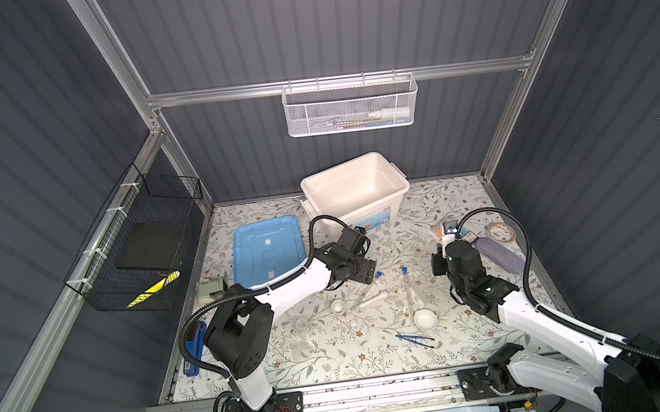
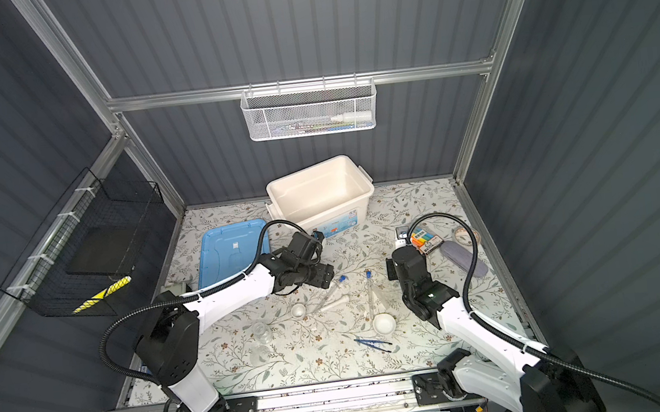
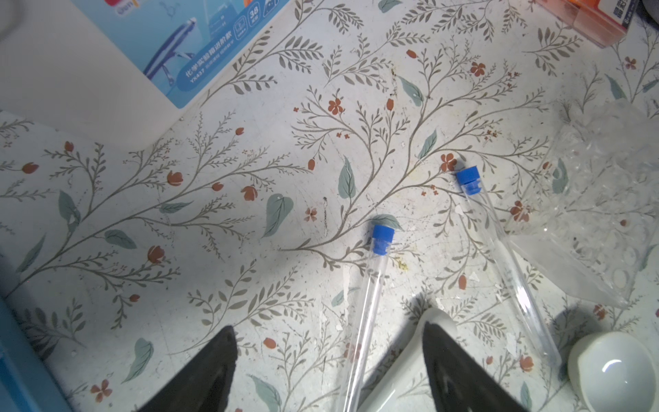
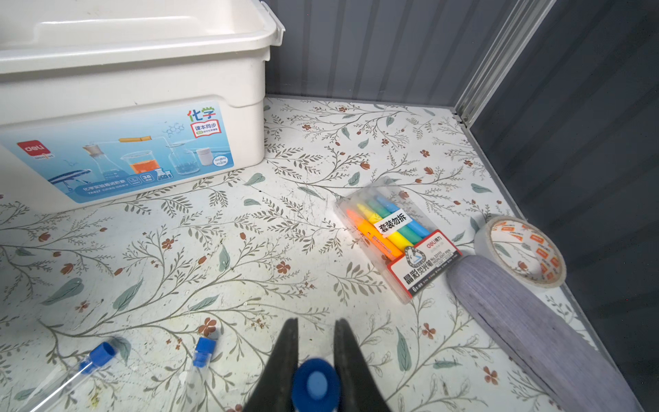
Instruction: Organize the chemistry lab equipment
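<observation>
The right end effector (image 4: 316, 324) is clamped on a blue-capped tube (image 4: 315, 387); the left end effector (image 3: 328, 330) is spread wide above a second tube (image 3: 372, 278) and, seemingly, the pestle (image 3: 396, 374) on the counter (image 3: 214, 214), third tube (image 3: 499, 242) nearby

From high over the front, both top views take in the whole table (image 1: 336, 365). Left wrist camera, close, looks down past left gripper (image 3: 328, 326) onto two capped tubes (image 3: 372, 285); right wrist camera, low behind right gripper (image 4: 316, 323), faces the white box (image 4: 142, 82). Wrist views share tubes and box.
</observation>
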Motion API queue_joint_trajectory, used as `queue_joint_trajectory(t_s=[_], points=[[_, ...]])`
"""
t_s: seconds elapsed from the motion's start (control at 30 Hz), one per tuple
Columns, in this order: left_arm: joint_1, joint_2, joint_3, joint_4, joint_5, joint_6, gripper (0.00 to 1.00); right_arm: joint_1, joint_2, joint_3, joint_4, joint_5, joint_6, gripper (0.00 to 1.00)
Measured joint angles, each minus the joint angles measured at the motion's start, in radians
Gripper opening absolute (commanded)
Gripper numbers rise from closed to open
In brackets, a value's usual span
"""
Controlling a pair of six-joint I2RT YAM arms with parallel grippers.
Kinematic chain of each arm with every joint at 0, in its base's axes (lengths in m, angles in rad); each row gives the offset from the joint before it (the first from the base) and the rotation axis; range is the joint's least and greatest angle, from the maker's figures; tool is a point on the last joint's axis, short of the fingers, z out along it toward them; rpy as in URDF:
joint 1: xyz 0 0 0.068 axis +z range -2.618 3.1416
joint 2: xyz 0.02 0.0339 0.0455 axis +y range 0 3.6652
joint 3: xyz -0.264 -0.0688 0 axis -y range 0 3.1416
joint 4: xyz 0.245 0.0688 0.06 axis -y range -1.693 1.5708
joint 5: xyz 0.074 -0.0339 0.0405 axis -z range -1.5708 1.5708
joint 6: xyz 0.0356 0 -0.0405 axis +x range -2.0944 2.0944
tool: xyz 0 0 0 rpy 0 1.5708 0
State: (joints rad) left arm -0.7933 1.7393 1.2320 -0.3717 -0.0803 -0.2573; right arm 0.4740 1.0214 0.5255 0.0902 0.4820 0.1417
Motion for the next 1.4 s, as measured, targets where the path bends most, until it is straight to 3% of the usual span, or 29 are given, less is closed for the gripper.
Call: queue_joint_trajectory(t_s=[1.1,1.4], points=[[0.000,0.006,0.000,-0.008,0.002,0.000,0.84,0.000,0.020,-0.003,-0.040,-0.030,0.037,0.25],[0.000,0.006,0.000,-0.010,0.002,0.002,0.83,0.000,0.007,-0.001,-0.058,-0.029,0.050,0.44]])
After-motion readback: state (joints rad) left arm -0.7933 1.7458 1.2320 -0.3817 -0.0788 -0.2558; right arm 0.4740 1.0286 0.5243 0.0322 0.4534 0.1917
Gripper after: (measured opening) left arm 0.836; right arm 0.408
